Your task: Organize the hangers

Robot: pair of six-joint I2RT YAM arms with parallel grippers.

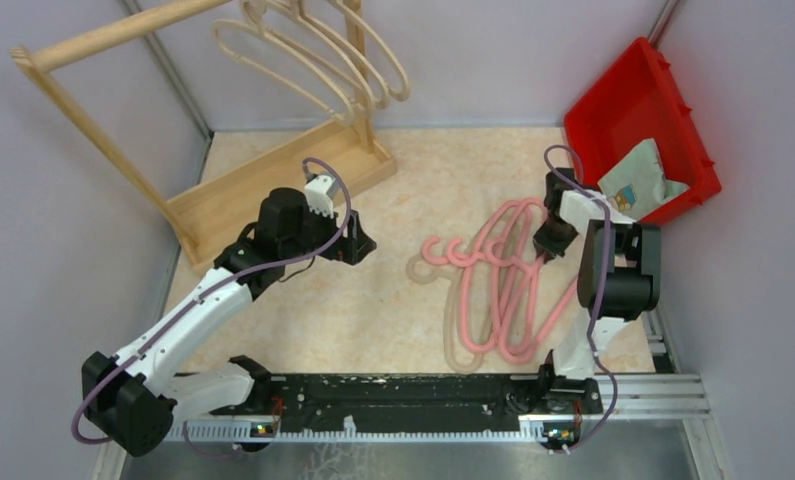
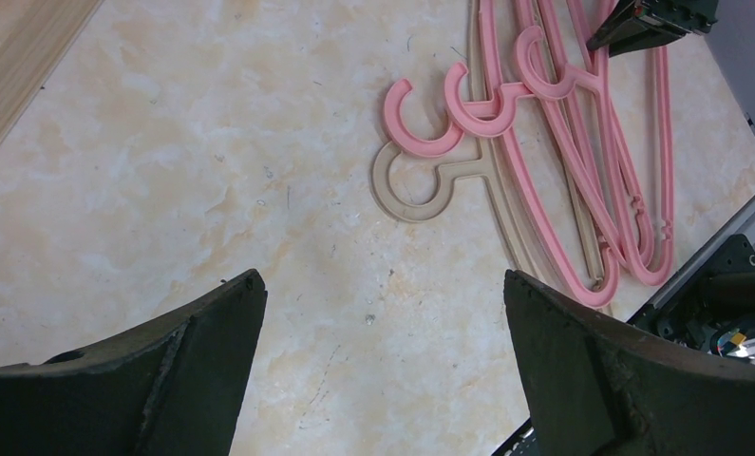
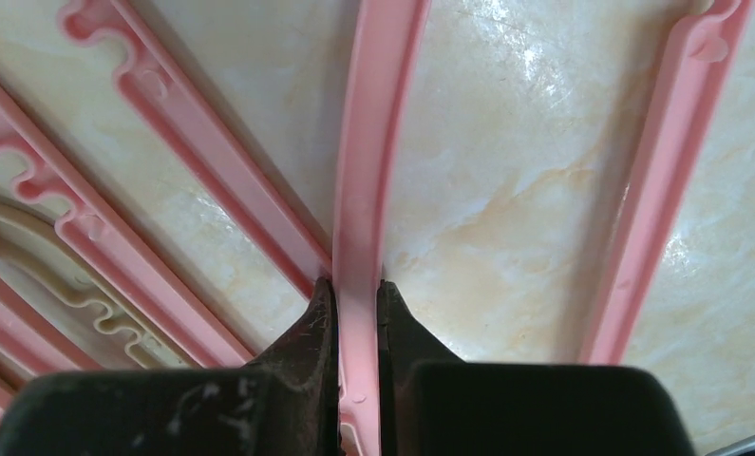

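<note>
Several pink hangers [image 1: 493, 255] lie piled on the table, centre right, over a beige hanger whose hook [image 1: 418, 268] sticks out to the left. My right gripper [image 1: 551, 242] is down at the pile's far end, shut on one pink hanger's bar [image 3: 364, 190], which runs between its fingertips [image 3: 356, 290]. My left gripper [image 1: 358, 240] hovers open and empty over bare table left of the pile. In its wrist view [image 2: 383, 285] the pink hooks [image 2: 468, 104] and the beige hook [image 2: 411, 190] lie ahead. Several beige hangers [image 1: 368, 75] hang on the rack.
The light wooden rack [image 1: 273, 185] stands at the back left, its top pole running up to the right. A red bin [image 1: 623, 110] with a packet [image 1: 641, 180] leans at the back right. A black rail [image 1: 403, 395] runs along the near edge.
</note>
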